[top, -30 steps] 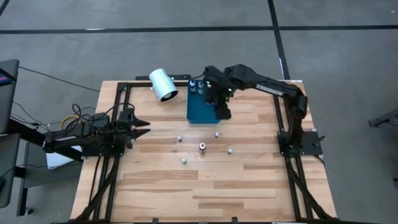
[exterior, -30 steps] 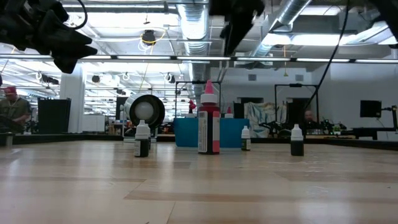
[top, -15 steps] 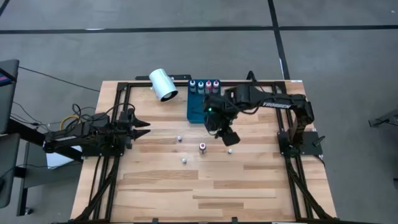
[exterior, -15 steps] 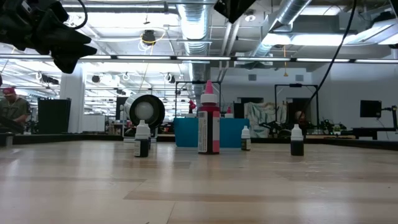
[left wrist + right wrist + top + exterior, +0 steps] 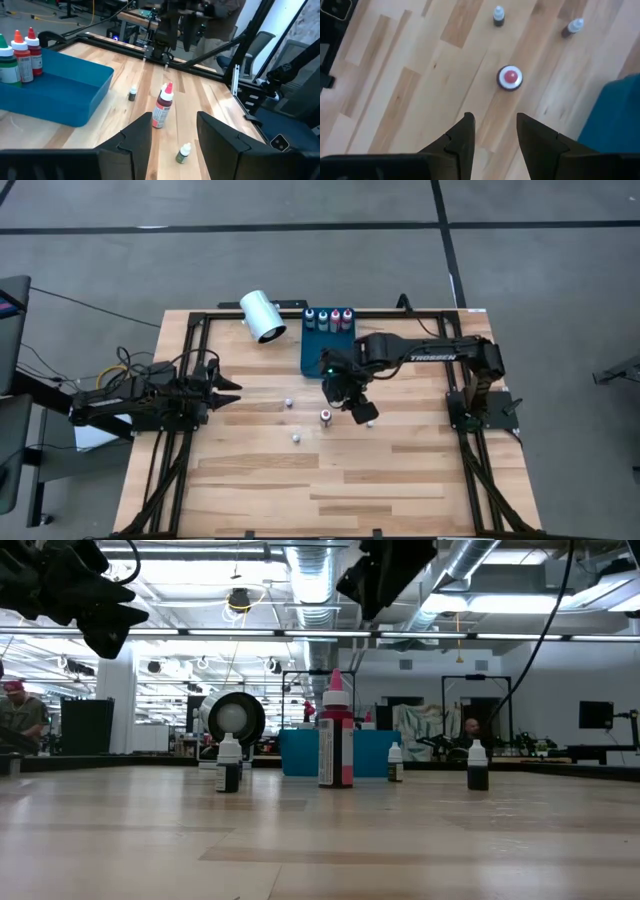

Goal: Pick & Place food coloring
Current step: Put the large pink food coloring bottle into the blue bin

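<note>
Your right gripper point(image 5: 362, 412) hangs above the middle of the tabletop point(image 5: 400, 470), its two fingers point(image 5: 461, 135) parted with only bare wood between them, gripping nothing. Looking past them in the right wrist view, you see the pink-topped bottle point(image 5: 510, 78) standing upright from above, and two of the tiny white-capped bottles point(image 5: 498, 16) beyond it. In the high view that pink-topped bottle point(image 5: 325, 416) stands near the table's centre, just beside the gripper and apart from it, with small white-capped ones scattered round it: one point(image 5: 288, 402) toward the left edge, one point(image 5: 296, 438) toward the near edge. The blue tray point(image 5: 312, 360) sits by the far edge, and four bottles with coloured tops point(image 5: 328, 318) stand in a row along its far side. A white cylinder point(image 5: 262, 316) lies on its side at the far edge, just left of the tray. Your left gripper point(image 5: 228, 388) waits over the left edge of the tabletop, fingers point(image 5: 135, 137) spread and empty, pointed toward the pink-topped bottle point(image 5: 162, 105).
</note>
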